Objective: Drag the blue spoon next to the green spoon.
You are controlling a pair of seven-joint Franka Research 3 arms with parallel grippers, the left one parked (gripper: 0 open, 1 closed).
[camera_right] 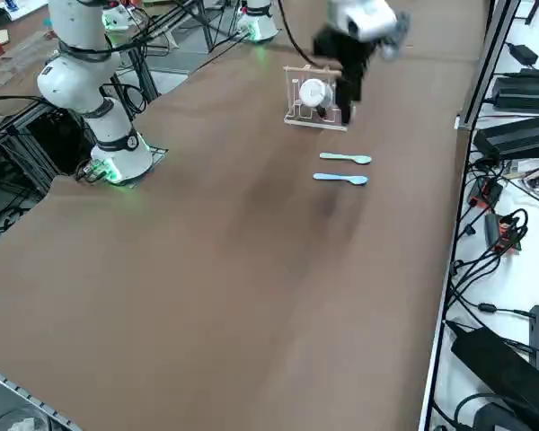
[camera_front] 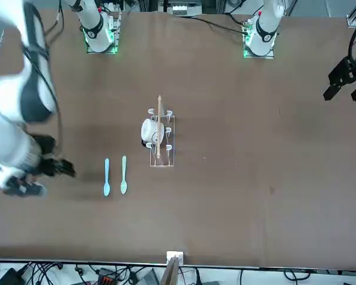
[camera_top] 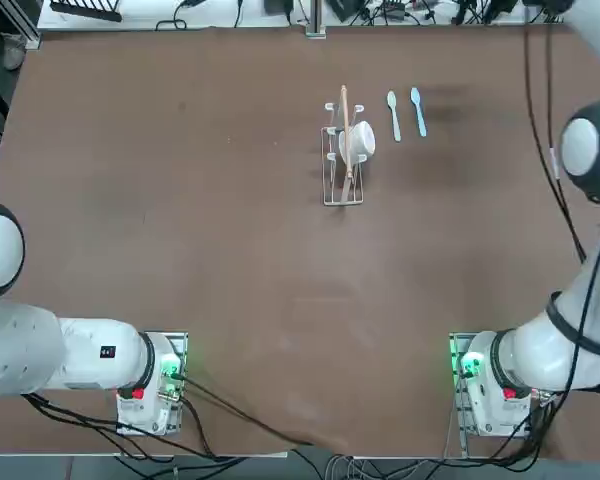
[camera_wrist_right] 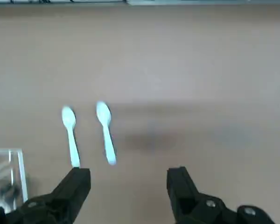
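1. Blue spoon (camera_top: pixel 417 109) lay flat on the brown table (camera_top: pixel 180 200), parallel to the green spoon (camera_top: pixel 393 114) and just beside it, not touching.
2. Both bowls pointed to the far edge of the table, away from the robot.
3. A small wire rack (camera_top: pixel 344 155) holding a white cup (camera_top: pixel 358 141) stood near the green spoon, on its other side.
4. The right gripper (camera_wrist_right: pixel 128 179) hung above the table close to the spoons, its fingers (camera_wrist_right: pixel 74 184) wide apart and holding nothing.

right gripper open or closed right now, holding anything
Right gripper: open, holding nothing, above the table beside the blue spoon and green spoon.
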